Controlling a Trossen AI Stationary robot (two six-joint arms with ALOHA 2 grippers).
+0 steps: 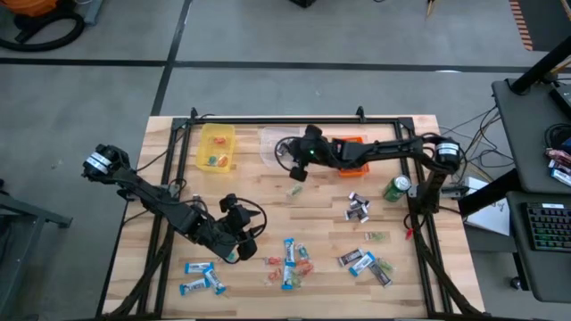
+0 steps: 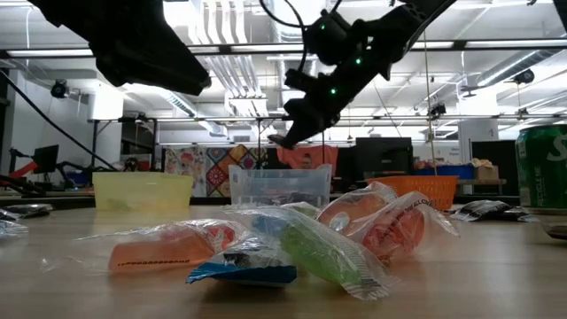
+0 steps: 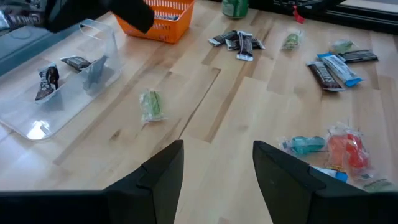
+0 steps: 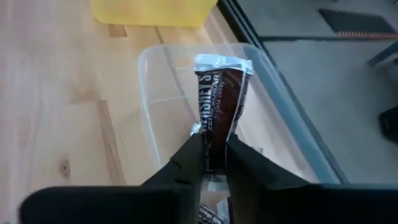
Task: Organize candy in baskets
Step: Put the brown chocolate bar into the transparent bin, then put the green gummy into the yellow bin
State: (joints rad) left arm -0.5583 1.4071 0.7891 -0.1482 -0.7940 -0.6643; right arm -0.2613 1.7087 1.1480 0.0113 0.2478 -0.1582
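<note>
The right end effector (image 4: 213,155) is pinched on a dark brown Hershey's bar (image 4: 219,112), holding it above the clear basket (image 4: 163,93) beside the yellow basket (image 4: 152,11). The left end effector (image 3: 216,168) hangs with fingers apart over the tabletop (image 3: 205,112), near scattered candy (image 3: 323,146).

Grey floor (image 1: 268,36), black desk (image 1: 526,116) with keyboard (image 1: 546,225), bright ceiling lights (image 2: 221,35).

Two black jointed arms w/ black cables, silver-white base collars, small green LEDs
</note>
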